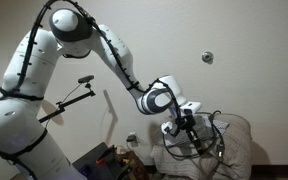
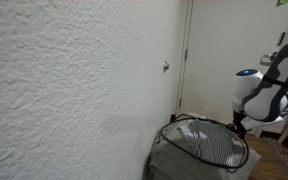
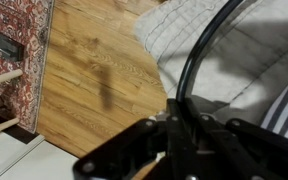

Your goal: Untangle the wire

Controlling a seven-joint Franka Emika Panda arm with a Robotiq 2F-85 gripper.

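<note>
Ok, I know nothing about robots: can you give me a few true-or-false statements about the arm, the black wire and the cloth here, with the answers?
1. The pincer is closed on the black wire. True.
2. The wire rests on a plain red cloth. False: the cloth is striped grey and white.
3. The floor is wooden. True.
4. The wire lies in one straight line. False: in an exterior view it curls in loops over the cloth.
5. A patterned rug lies on the floor. True.

The wire loops over the cloth — floor beside seems open.
</note>
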